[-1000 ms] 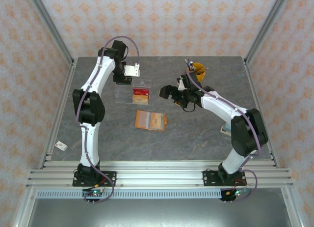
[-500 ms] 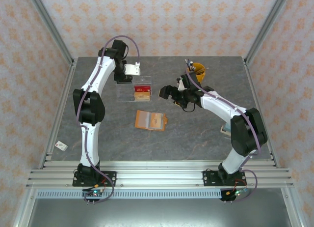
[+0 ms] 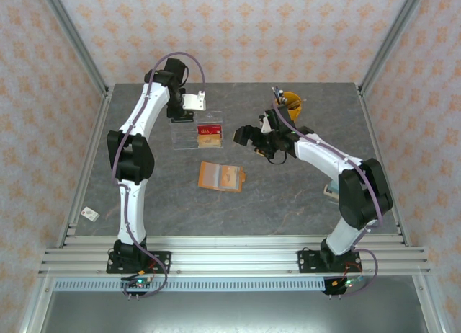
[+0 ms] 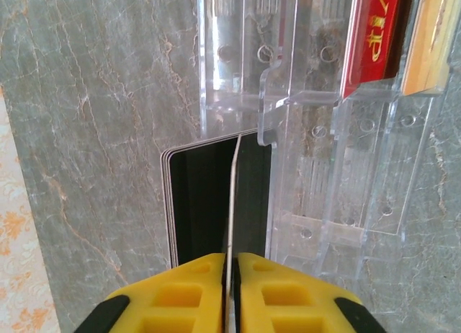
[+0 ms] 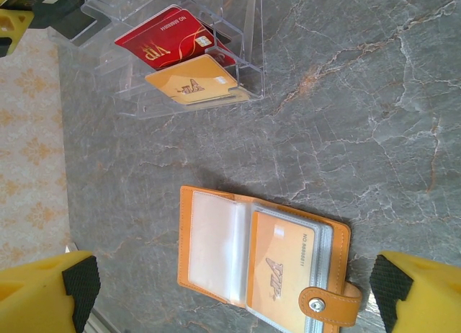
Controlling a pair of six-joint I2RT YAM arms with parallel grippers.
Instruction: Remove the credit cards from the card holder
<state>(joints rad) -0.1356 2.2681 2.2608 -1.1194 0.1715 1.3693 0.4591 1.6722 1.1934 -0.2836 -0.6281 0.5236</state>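
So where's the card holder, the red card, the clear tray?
card holder (image 5: pixel 216 250): right wrist view, left pocket.
red card (image 5: pixel 162 39): right wrist view, its face.
clear tray (image 4: pixel 310 167): left wrist view, bare wall.

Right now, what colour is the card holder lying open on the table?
Orange-tan card holder; clearest in the right wrist view.

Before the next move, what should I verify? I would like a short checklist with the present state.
1. Left claw shut on thin card: ok.
2. Thin card lined up with a free slot of clear tray: cannot tell.
3. Right claw open, not touching card holder: ok.
4. Card holder lying open: ok.
5. Card holder emptied: not ok, a beige card sits in its pocket.
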